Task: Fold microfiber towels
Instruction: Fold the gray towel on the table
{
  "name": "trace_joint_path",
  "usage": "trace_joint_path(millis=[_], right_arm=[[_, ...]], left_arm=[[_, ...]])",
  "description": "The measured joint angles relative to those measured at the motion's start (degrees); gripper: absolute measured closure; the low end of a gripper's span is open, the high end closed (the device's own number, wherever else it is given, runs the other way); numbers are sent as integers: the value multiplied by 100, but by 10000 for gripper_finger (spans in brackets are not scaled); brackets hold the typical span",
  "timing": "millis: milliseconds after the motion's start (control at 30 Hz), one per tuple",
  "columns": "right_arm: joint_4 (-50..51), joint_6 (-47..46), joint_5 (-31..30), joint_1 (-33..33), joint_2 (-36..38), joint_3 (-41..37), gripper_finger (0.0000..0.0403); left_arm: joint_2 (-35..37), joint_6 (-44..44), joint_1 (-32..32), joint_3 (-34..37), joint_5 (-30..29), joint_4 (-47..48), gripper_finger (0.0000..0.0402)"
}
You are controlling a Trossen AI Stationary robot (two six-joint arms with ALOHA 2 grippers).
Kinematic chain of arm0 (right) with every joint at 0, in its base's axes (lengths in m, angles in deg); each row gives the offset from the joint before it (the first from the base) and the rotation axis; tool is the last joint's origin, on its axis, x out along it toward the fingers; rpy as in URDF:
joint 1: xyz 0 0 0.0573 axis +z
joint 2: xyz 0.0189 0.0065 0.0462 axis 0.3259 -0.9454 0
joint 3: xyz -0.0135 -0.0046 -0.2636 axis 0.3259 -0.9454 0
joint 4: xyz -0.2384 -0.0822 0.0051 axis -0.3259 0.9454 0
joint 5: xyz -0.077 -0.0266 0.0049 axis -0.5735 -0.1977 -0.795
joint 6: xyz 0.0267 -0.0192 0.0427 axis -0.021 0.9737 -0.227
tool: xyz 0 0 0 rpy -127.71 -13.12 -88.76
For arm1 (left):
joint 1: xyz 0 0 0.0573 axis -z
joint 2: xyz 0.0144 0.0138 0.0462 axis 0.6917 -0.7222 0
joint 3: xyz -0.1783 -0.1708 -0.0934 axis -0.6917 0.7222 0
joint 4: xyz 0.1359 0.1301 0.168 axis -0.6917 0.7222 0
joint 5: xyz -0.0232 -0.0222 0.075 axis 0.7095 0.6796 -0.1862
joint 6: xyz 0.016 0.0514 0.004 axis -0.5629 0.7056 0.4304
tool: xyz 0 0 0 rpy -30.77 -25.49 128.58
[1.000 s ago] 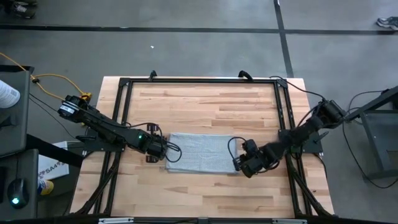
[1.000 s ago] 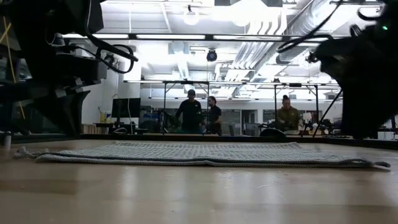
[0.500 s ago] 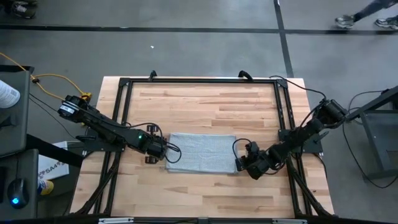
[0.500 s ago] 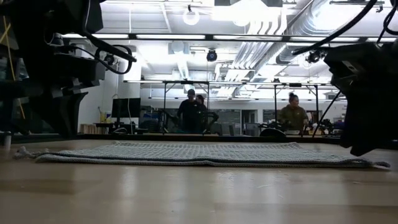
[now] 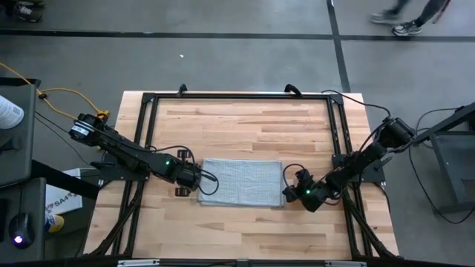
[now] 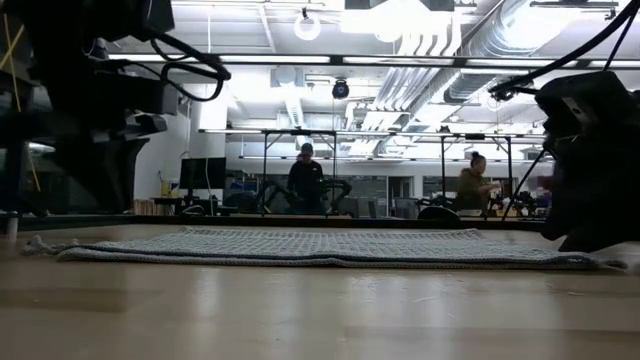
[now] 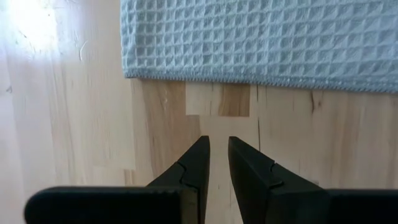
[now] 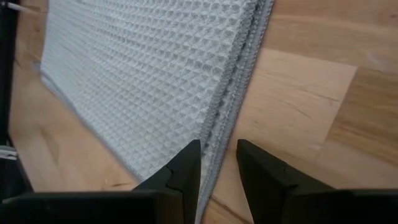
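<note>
The light grey-blue microfiber towel [image 5: 241, 182] lies flat on the wooden table as a folded rectangle, its layered edges showing in the right wrist view [image 8: 137, 74]. My left gripper [image 5: 196, 180] hovers low just off the towel's left edge [image 7: 261, 74]. Its fingers are a narrow gap apart and empty [image 7: 217, 142]. My right gripper [image 5: 289, 191] is at the towel's right edge, open. The layered edge [image 8: 239, 68] runs toward the gap between its fingers [image 8: 217, 146]. I see no hold on it.
A black metal frame [image 5: 237, 96] rims the tabletop, and its side rails [image 5: 338, 148] stand close to both arms. Bare wood lies far and near of the towel. People [image 6: 305, 180] stand in the room beyond the far edge.
My right gripper has come down a little at the towel's right end. The towel has stayed flat where it was.
</note>
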Motion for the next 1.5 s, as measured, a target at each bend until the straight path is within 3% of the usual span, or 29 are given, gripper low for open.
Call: trace_joint_path(millis=[600,733,867,1233,1500], right_arm=[[-841,382,-50,-153,-16,-229,302],[-970,639,192,-359,-17,-232,302],[-971,705,395,-455,-17,-232,302],[-1010,1073,-17,-446,258,-229,302],[-199,623,175,-446,417,-225,302]], left_arm=[[-2,-17,0,-21,-2,-9,343],[-2,-17,0,-21,-2,-10,343],[-2,-17,0,-21,-4,-11,343],[-2,0,0,-21,-7,-11,343],[-2,0,0,-21,-7,-9,343]])
